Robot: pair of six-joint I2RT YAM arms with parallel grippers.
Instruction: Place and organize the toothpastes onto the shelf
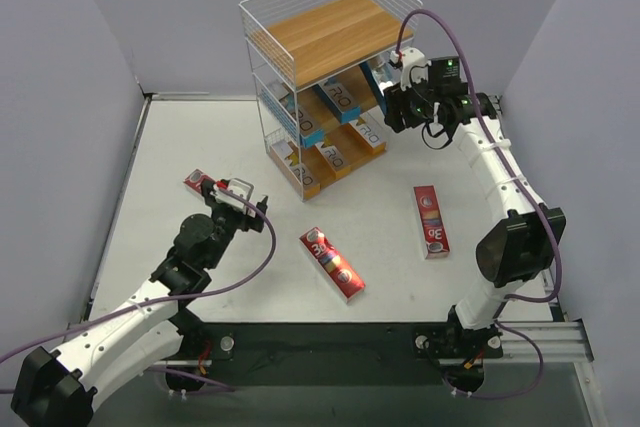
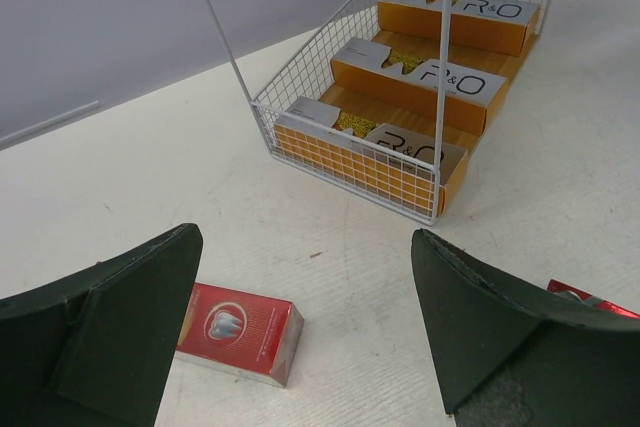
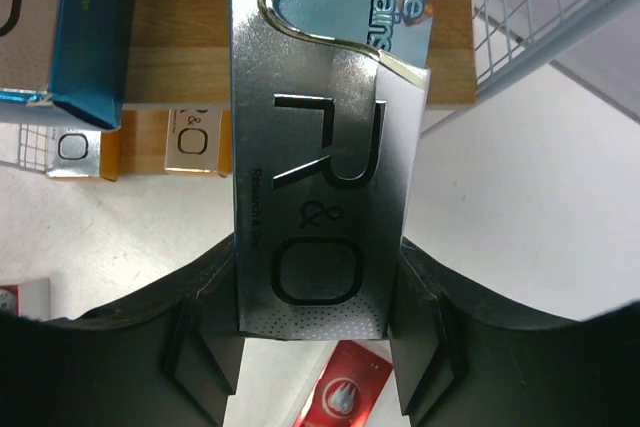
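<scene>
The right gripper (image 3: 315,292) clamps a teal-and-silver carton (image 3: 320,147) by its end, aimed lengthwise at the shelf's (image 1: 330,32) middle tier, apparently to slide in beside matching cartons (image 3: 95,37). Left of the shelf, the left gripper (image 2: 305,287) hangs wide open above a red carton (image 2: 240,332); two more red cartons (image 1: 332,263) lie in front.

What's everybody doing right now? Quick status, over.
Left gripper open above a red carton. Right gripper shut on a silver-teal carton at the shelf, middle tier. Two more red cartons loose on the table. Nothing seen blocking.
</scene>
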